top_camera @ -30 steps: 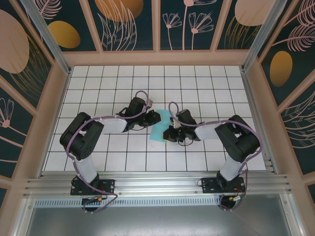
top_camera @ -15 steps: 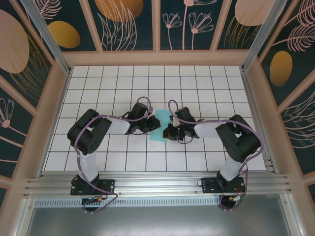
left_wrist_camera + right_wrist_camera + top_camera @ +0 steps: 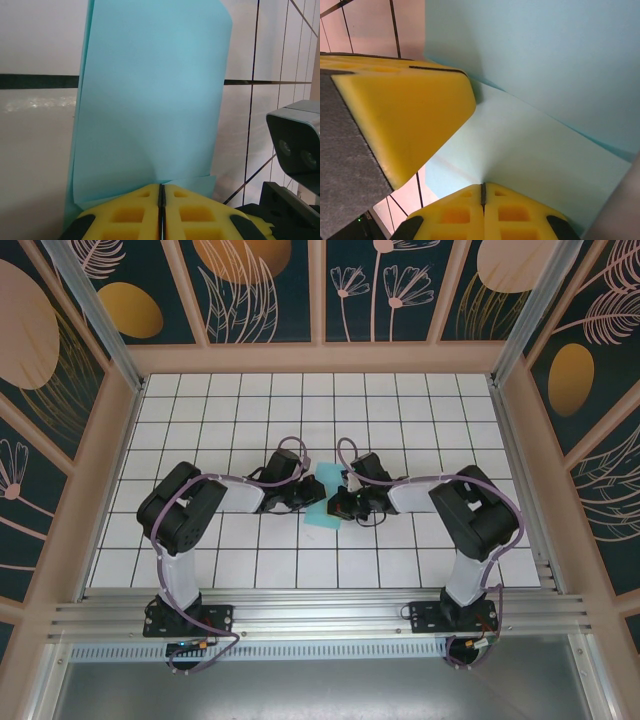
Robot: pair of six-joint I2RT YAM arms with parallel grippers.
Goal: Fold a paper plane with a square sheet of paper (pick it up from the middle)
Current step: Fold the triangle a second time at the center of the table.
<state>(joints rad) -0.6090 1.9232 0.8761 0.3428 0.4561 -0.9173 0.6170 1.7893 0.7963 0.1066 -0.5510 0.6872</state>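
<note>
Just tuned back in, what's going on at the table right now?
Both arms meet over the middle of the gridded table, working the light teal square sheet of paper. The left gripper is slightly open at one edge of the sheet, and the right gripper is shut on it from the opposite side. The paper is bent along a crease, one part raised above the other; no plane shape yet.

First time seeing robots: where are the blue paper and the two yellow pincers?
sheet of paper (image 3: pixel 150 100): left wrist view, middle of its flat face.
left pincer (image 3: pixel 161 192): left wrist view, seam between nearly closed tips.
right pincer (image 3: pixel 482 192): right wrist view, seam between closed tips.
</note>
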